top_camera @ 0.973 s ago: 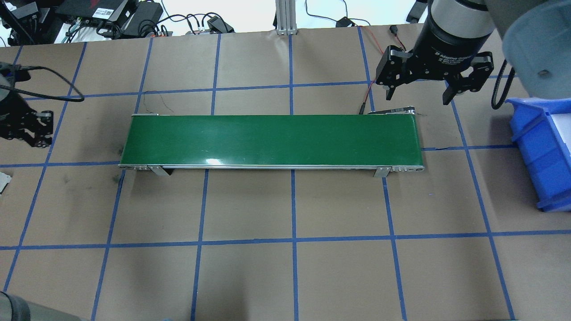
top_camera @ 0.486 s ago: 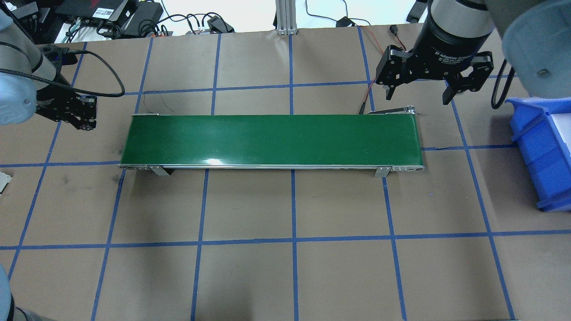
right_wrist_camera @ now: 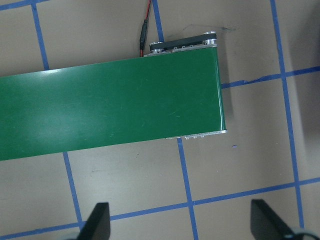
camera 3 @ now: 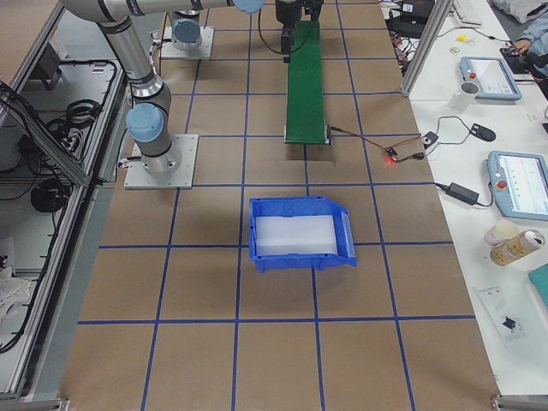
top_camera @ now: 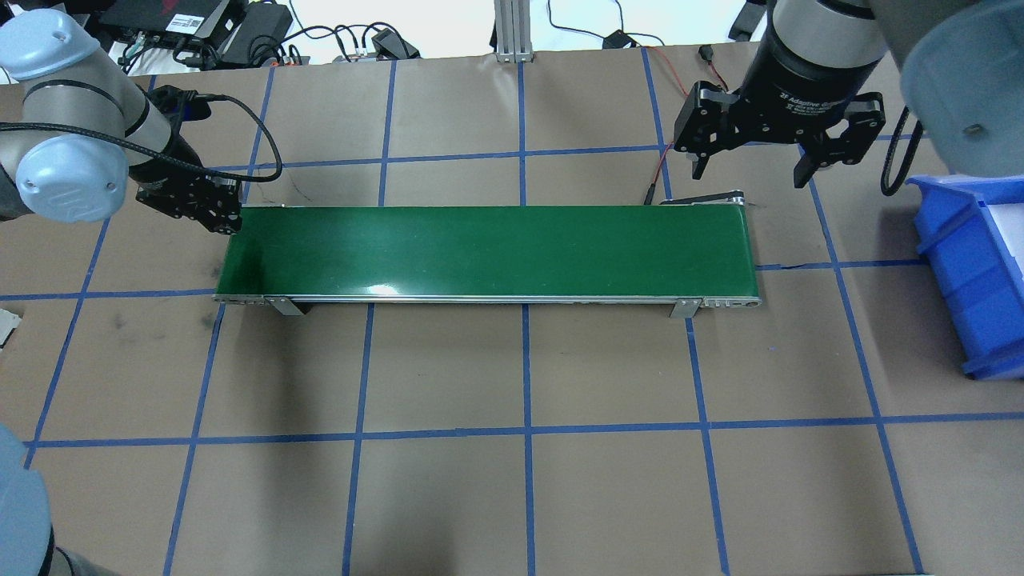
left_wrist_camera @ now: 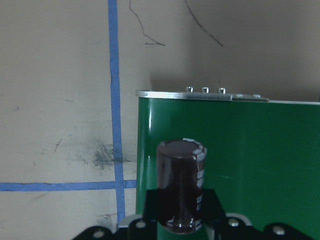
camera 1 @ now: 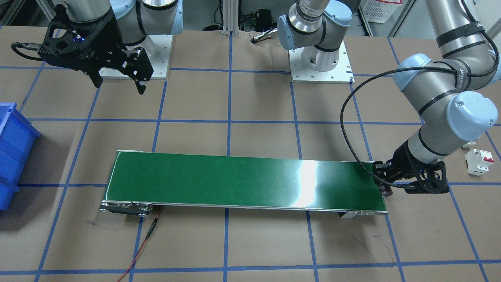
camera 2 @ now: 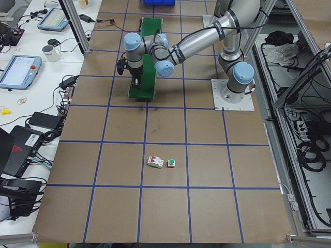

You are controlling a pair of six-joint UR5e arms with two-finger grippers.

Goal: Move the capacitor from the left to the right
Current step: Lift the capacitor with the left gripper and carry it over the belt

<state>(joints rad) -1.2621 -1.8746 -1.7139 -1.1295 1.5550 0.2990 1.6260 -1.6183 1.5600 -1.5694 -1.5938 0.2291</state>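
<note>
At the green conveyor belt's (top_camera: 488, 252) left end, my left gripper (camera 1: 390, 185) is clamped on the capacitor (left_wrist_camera: 181, 185). The overhead view hides it, while my wrist camera shows it plainly. My right gripper (top_camera: 748, 172) hangs spread wide near the other end.

"Adaptive" on right tool (top_camera: 749, 176)

The bench (top_camera: 448, 496) is brown, crossed by a blue tape grid. The belt (top_camera: 488, 252) is glossy green. The capacitor (left_wrist_camera: 181, 185) is dark brown with a pale grey stripe. The bin (camera 3: 295, 261) is blue; the breaker (camera 1: 478, 161) is white with red switches.
</note>
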